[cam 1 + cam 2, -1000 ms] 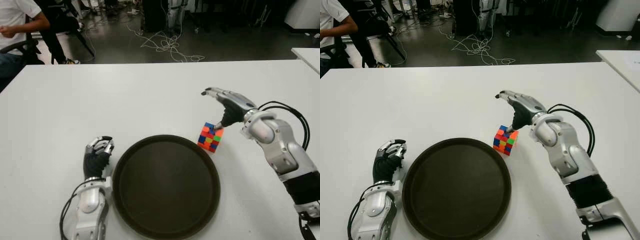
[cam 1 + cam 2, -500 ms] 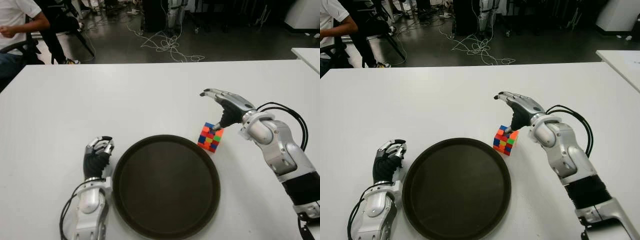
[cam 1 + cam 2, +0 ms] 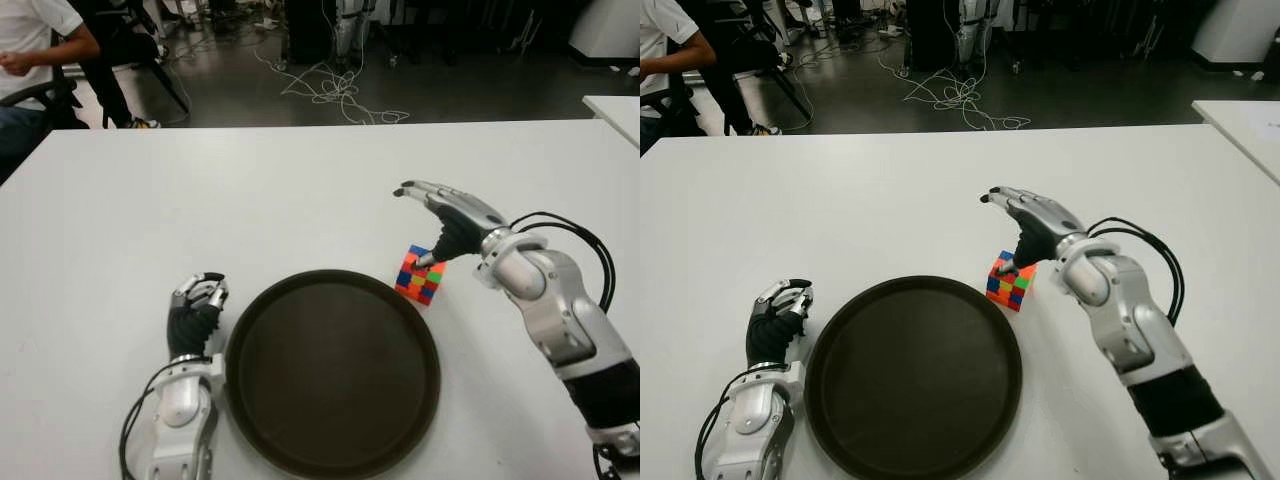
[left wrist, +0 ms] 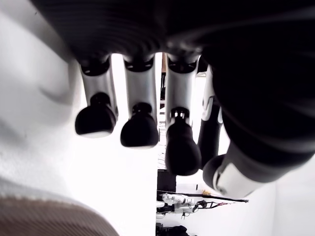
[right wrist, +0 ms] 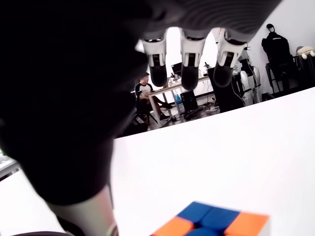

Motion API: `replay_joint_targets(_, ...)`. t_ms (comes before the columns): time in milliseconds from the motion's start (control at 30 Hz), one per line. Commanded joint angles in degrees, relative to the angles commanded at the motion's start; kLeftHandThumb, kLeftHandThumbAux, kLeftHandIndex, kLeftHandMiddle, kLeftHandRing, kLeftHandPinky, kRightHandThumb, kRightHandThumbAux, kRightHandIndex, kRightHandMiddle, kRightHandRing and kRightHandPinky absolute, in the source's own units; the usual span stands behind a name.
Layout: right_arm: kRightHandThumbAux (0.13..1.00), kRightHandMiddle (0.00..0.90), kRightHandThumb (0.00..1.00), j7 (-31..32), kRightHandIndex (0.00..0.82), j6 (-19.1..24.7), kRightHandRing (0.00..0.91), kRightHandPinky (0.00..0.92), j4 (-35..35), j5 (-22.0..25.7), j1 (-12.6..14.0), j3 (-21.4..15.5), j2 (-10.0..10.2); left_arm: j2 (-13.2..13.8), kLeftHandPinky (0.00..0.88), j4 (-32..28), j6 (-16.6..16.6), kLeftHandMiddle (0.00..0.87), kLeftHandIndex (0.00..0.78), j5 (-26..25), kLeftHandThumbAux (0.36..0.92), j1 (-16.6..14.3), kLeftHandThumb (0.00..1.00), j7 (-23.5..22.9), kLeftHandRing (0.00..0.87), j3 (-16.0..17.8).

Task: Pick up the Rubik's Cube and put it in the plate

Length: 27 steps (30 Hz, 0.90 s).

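The Rubik's Cube (image 3: 421, 275) stands on the white table (image 3: 250, 200), just off the far right rim of the dark round plate (image 3: 332, 370). My right hand (image 3: 450, 213) hovers over the cube, open, with its long fingers (image 5: 191, 73) stretched out past it. The thumb tip reaches across the cube's top to just left of its middle; I cannot tell if it touches. In the right wrist view the cube's blue and orange top (image 5: 216, 223) shows just below the palm. My left hand (image 3: 196, 304) shows beside the plate's left rim, its fingers (image 4: 140, 130) curled with nothing in them.
A seated person (image 3: 35, 50) is at the far left beyond the table. Loose cables (image 3: 335, 85) lie on the floor behind the far edge. The corner of another white table (image 3: 612, 108) shows at the right.
My right hand has shifted a little to the left over the cube. The cube, the plate and the left hand have not moved.
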Motion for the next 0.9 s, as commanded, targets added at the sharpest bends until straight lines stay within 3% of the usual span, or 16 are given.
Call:
replay_joint_targets(300, 0.947, 0.025, 0.000, 1.48, 0.000, 0.96, 0.040, 0.051, -1.89, -1.07, 0.55, 0.62, -0.42, -0.07, 0.817, -0.21, -0.06, 0.788, 0.444, -0.39, 0.706, 0.08, 0.708, -0.39, 0.817, 0.02)
replay_joint_targets(600, 0.945, 0.021, 0.000, 2.19, 0.017, 1.61, 0.044, 0.047, -1.27, -1.46, 0.51, 1.21, -0.24, 0.27, 0.812, -0.95, 2.17, 0.783, 0.444, 0.03, 0.706, 0.01, 0.709, -0.16, 0.813, -0.02)
replay_joint_targets(900, 0.942, 0.007, 0.000, 3.78, 0.010, 2.87, 0.041, 0.060, -1.25, -2.65, 0.36, 2.11, -1.12, -0.42, 0.816, -0.93, 1.43, 0.786, 0.444, -0.73, 0.706, 0.20, 0.709, 0.23, 0.816, 0.56)
